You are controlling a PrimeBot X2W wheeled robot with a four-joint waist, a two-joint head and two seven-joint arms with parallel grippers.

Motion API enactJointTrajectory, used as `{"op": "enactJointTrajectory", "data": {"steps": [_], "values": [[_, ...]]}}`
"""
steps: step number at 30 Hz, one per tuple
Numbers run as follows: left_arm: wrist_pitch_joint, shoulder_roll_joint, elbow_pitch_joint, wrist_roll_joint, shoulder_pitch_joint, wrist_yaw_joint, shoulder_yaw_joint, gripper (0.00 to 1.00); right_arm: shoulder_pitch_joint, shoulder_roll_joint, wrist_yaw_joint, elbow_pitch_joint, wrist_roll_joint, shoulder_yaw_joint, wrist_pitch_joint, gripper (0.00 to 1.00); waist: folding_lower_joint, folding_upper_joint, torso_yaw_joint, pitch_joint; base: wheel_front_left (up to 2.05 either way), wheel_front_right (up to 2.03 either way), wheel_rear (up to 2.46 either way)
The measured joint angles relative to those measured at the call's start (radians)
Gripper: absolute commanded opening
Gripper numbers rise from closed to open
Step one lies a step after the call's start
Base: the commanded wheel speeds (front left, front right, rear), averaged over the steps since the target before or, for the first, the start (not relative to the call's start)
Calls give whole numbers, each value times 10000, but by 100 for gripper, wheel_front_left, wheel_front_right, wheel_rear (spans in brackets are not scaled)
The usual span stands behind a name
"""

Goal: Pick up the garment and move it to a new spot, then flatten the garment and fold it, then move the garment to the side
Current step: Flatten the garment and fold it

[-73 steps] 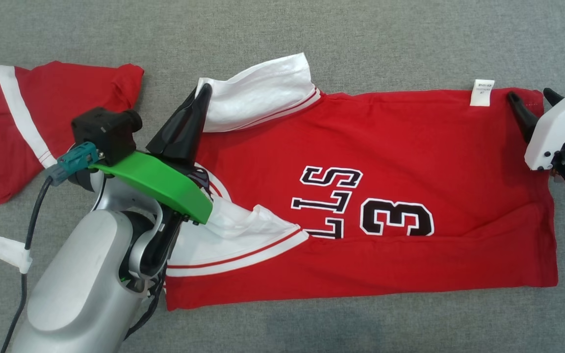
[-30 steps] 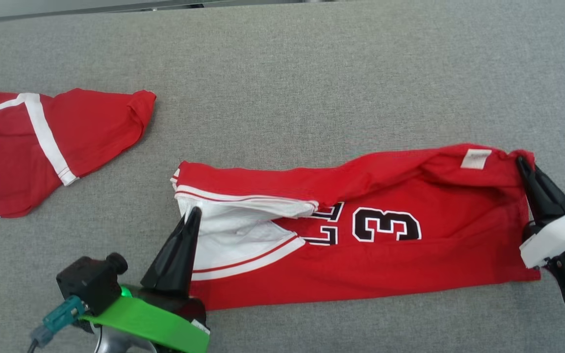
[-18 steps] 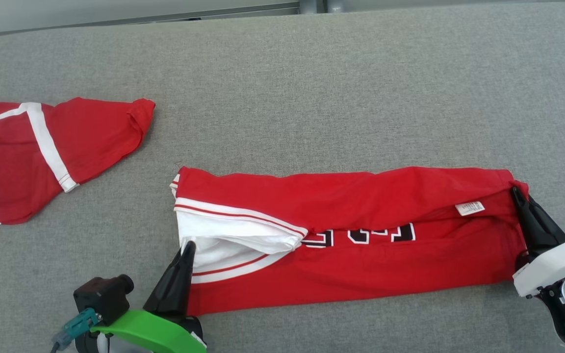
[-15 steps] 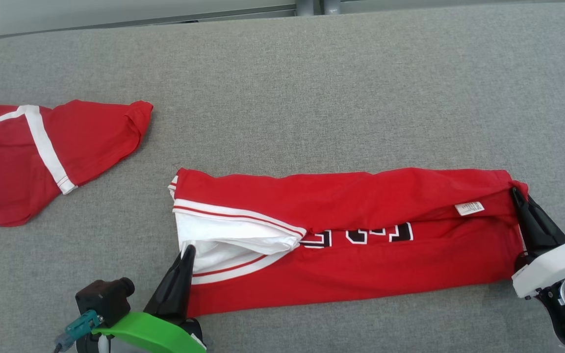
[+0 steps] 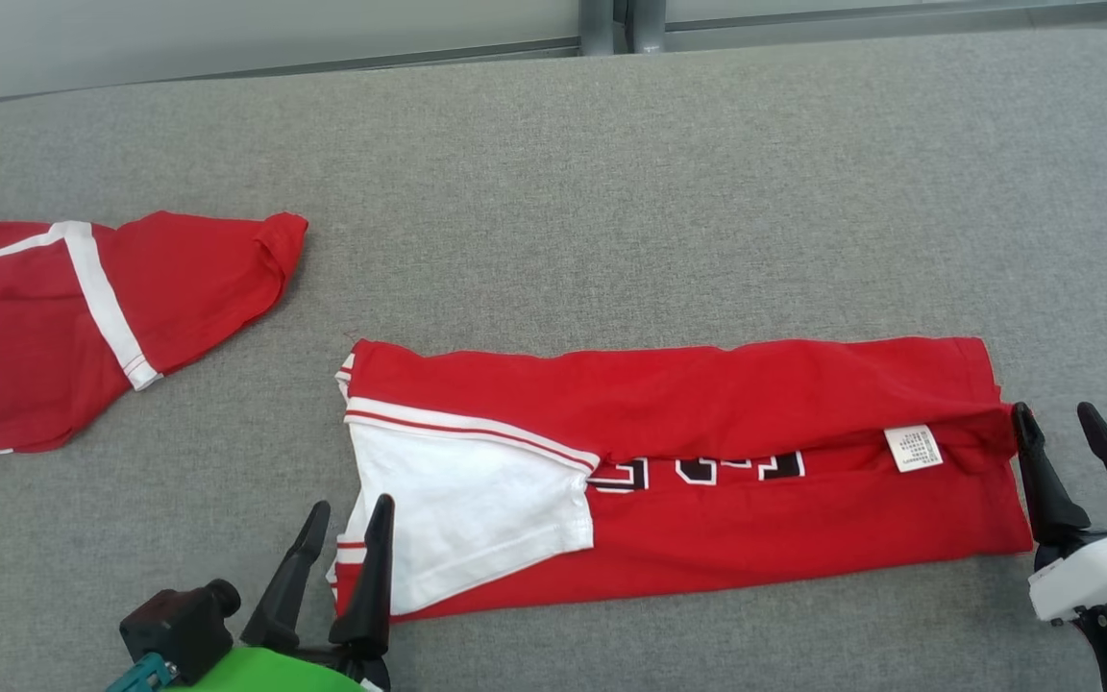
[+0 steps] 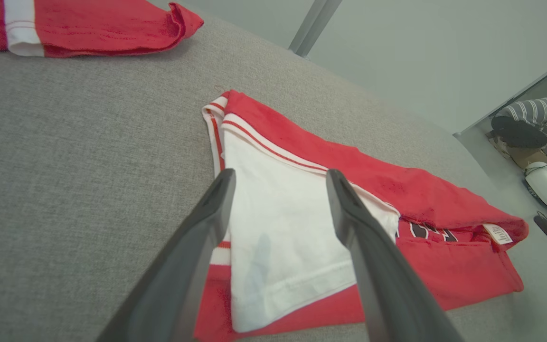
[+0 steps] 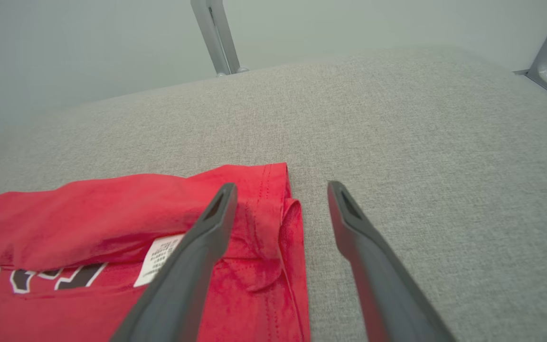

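Folded garment (image 5: 707, 384) is laid lengthwise on the worktop (image 5: 611, 192), toward the near edge. A second garment (image 5: 179, 279) is found at the left edge, farther back and well apart. Left gripper (image 5: 352, 505) is positioned at the folded garment's near left corner, and right gripper (image 5: 1054, 410) just beside its right end.

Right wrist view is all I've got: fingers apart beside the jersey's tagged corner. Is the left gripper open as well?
Observer: Yes, the left gripper is open, at the jersey's opposite end by the white sleeve.
Operator: Is the fold even along its length?
Observer: Roughly; the far edge lies folded toward the robot, covering the lettering's upper part.
Operator: Anything on the left where I could slide it?
Observer: A second red garment lies on the table's left side, apart from the jersey.
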Motion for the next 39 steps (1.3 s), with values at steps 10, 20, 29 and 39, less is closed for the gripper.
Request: {"op": "enactJointTrajectory", "data": {"steps": [10, 20, 29, 39], "values": [[-127, 2, -640, 259, -3, 295, 33, 100, 616, 301, -2, -508, -276, -740, 245, 100, 0, 0, -44, -412, 0, 0, 0], [-207, -119, -545, 681, -577, 412, -79, 100, 384, 481, -2, -637, -631, -1060, 1705, 100, 0, 0, -30, -894, 0, 0, 0], [-222, -236, -485, 704, -616, 451, -190, 100, -494, 844, -4, 554, -736, -1287, 3219, 100, 1, 0, 428, -982, 0, 0, 0], [-353, -309, -447, 702, -600, 449, -115, 100, -1005, 830, -4, 2243, -846, -1062, 3822, 100, 0, 0, 977, -885, 0, 0, 0]]}}
